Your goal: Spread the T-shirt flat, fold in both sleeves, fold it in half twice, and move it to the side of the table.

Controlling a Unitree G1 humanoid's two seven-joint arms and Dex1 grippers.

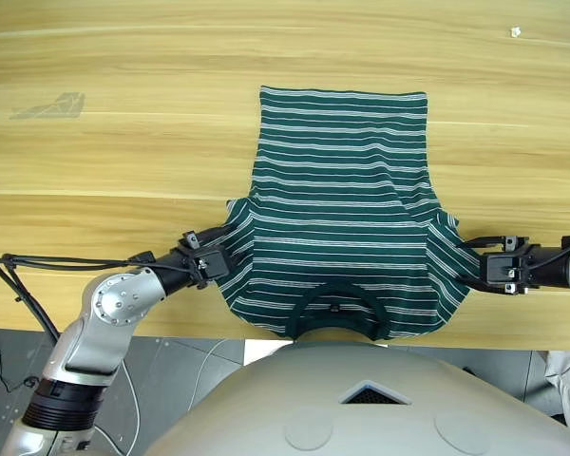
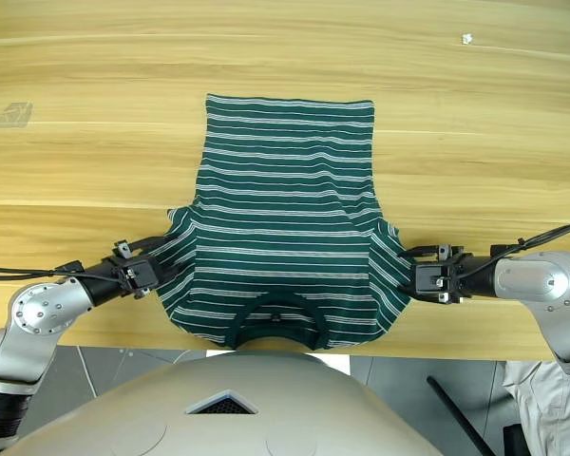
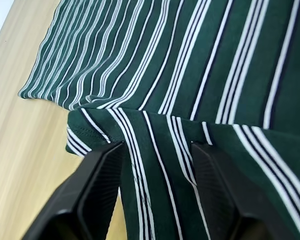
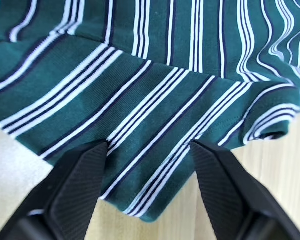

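Note:
A dark green T-shirt [image 1: 340,218] with white stripes lies flat on the wooden table [image 1: 123,161], its collar [image 1: 340,302] at the near edge and its hem at the far side. My left gripper [image 1: 223,266] sits at the left sleeve [image 3: 155,190], open, with the sleeve's edge lying between its black fingers [image 3: 97,175]. At the right sleeve [image 4: 140,115] my right gripper [image 2: 404,277] is also open, and the sleeve's hem lies between its fingers [image 4: 85,170].
The table's near edge [image 1: 513,344] runs just below both grippers. A small white scrap [image 1: 516,31] lies at the far right, and a faint grey mark [image 1: 49,106] shows on the wood at the far left. Bare wood surrounds the shirt.

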